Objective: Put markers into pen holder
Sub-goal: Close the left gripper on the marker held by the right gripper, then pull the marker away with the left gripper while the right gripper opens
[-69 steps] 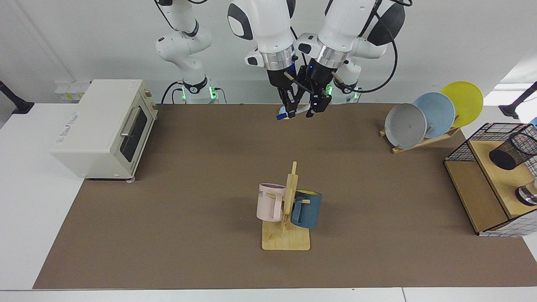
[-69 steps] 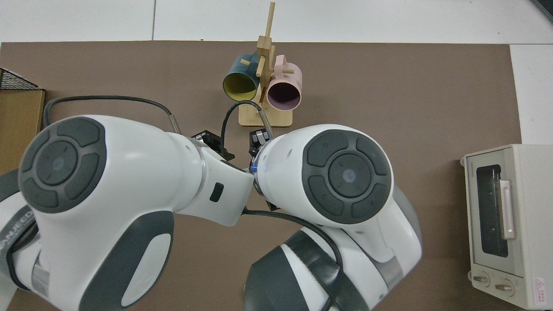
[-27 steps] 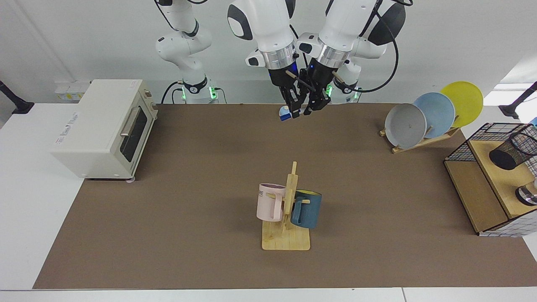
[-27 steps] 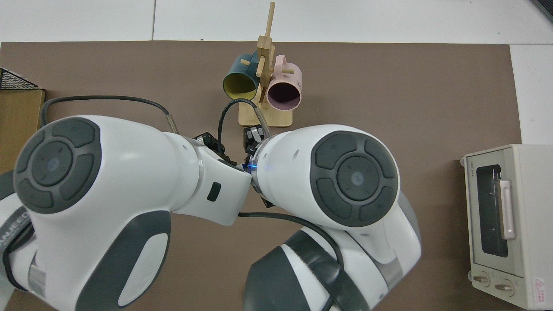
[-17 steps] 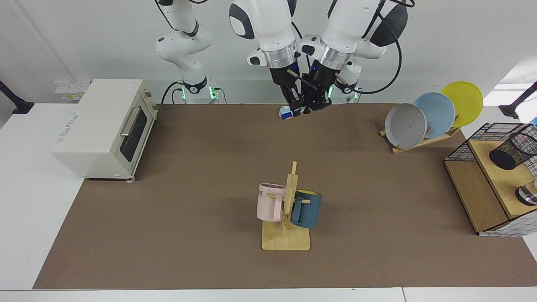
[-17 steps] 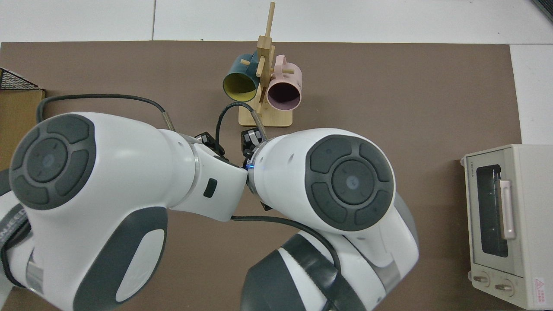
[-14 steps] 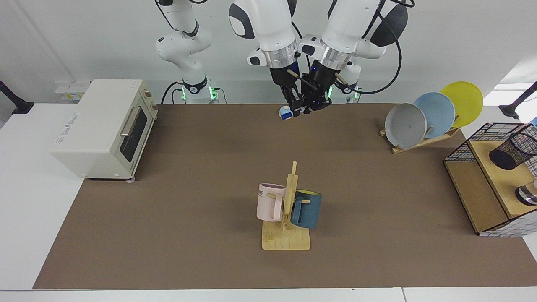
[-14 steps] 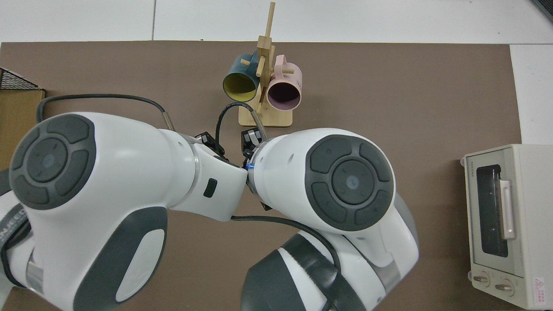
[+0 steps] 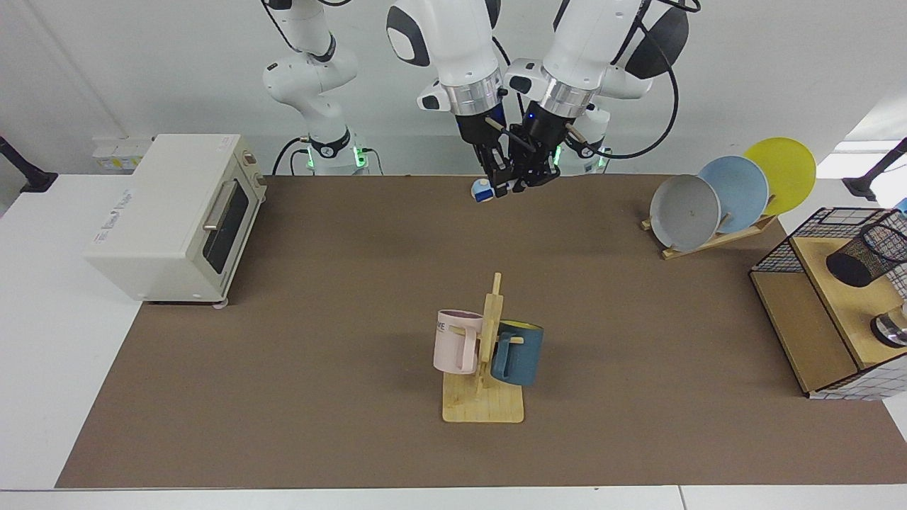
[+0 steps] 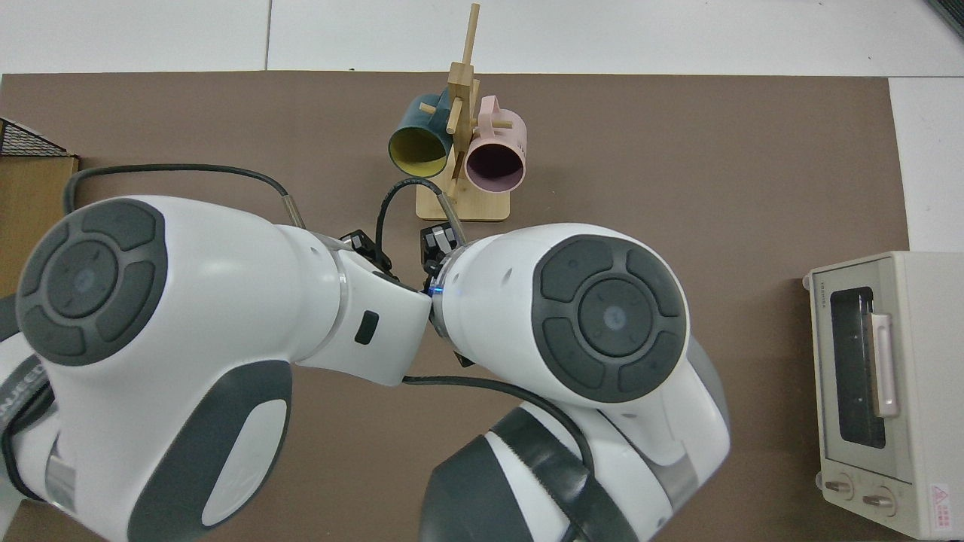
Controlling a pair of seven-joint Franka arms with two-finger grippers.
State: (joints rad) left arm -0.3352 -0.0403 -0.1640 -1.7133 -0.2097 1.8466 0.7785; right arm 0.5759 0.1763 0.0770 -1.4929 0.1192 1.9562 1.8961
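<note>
Blue-capped marker (image 9: 482,190) had tilted end-on in my right gripper (image 9: 500,185); left gripper (image 9: 533,177) closed in beside it, grip unclear.

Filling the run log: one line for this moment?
right gripper: holds marker aloft | left gripper: in beside it, grip unclear | pen holder: far off

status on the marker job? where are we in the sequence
Done: the marker is off the table, held in the air at the far edge. In hand: the right gripper grips it, with the left gripper closed in beside it, grip unclear, likely a handover. Left: carrying it to the pen holder on the wooden shelf, which shows no marker.
</note>
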